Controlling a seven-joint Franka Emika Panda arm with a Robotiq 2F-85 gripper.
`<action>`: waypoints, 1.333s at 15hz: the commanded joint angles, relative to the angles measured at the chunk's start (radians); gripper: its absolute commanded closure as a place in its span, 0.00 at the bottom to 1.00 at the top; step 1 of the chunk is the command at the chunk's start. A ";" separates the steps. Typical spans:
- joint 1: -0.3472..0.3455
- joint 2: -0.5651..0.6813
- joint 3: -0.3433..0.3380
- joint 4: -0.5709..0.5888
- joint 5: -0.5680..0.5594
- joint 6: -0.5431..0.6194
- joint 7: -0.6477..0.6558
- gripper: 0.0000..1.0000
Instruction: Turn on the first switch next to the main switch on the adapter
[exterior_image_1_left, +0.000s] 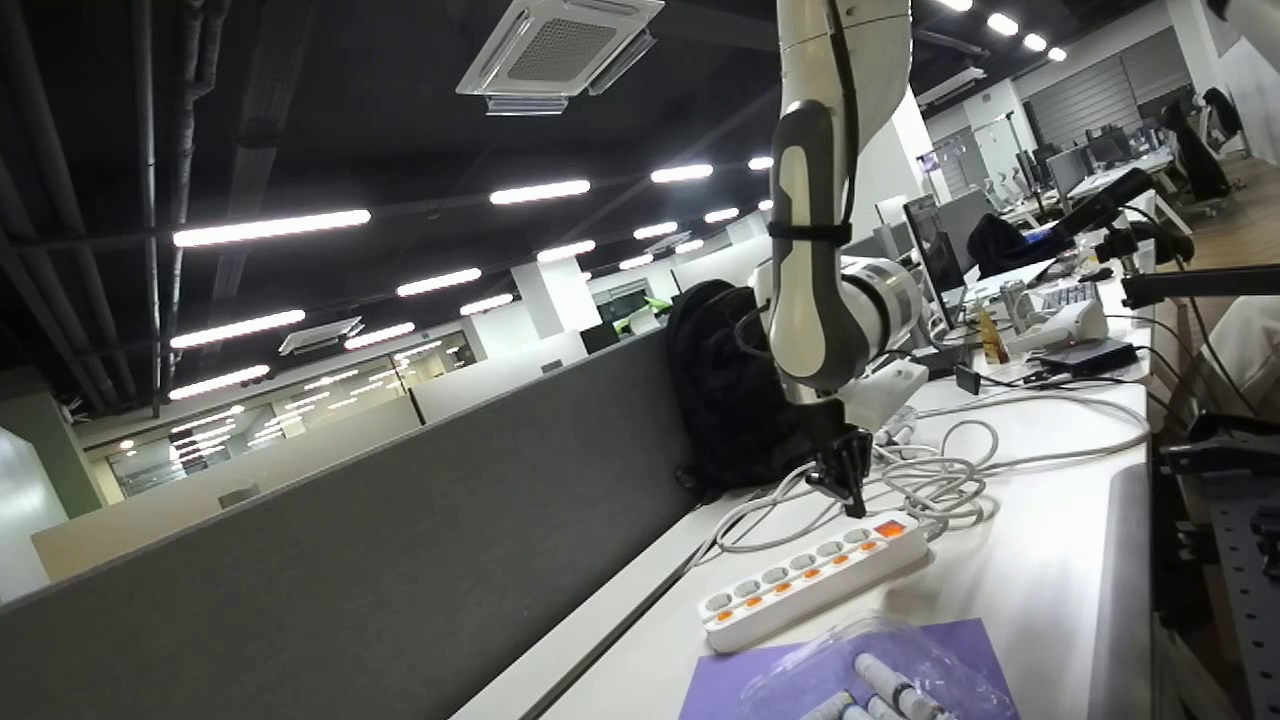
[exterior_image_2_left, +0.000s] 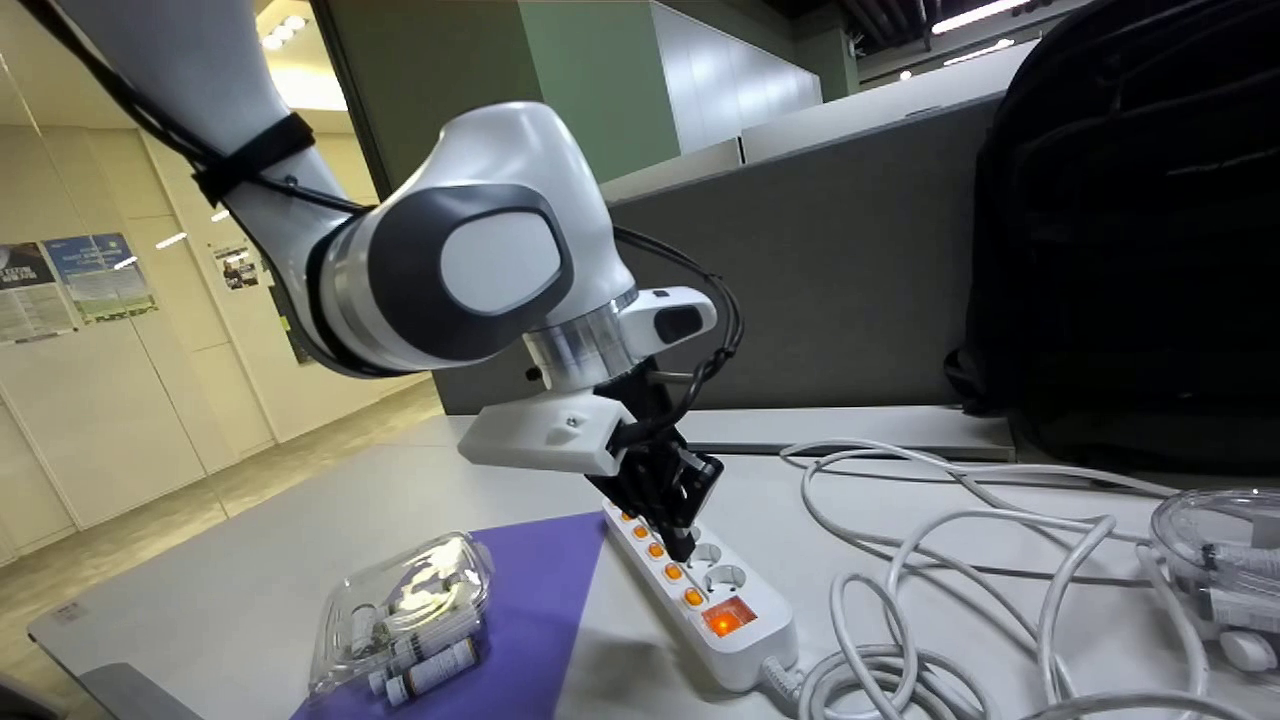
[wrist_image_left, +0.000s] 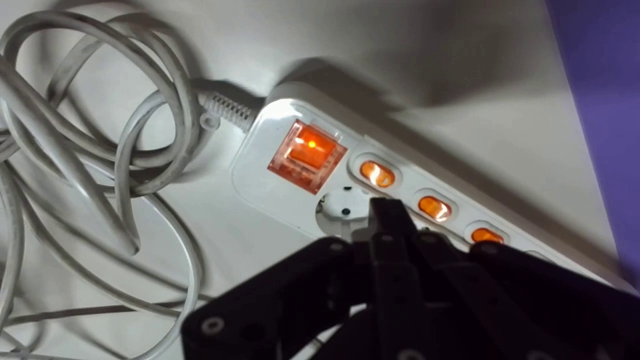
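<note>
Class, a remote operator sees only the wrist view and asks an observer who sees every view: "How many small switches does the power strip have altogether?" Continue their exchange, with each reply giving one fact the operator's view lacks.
Observer: In an exterior view, the power strip shows six small orange switches, besides the larger main switch.
Operator: I see only an edge of the purple sheet. Is anything on it?
Observer: Yes, in both exterior views a clear plastic container lies at least partly on it.
Operator: Is anything bulky nearby?
Observer: Yes, both exterior views show a black backpack beside the grey partition.
</note>
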 joint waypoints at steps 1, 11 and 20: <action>0.033 0.019 -0.038 0.012 -0.025 0.005 0.026 1.00; 0.012 0.069 0.000 0.023 0.024 0.038 0.011 1.00; 0.008 0.150 0.006 0.071 0.040 0.094 0.025 1.00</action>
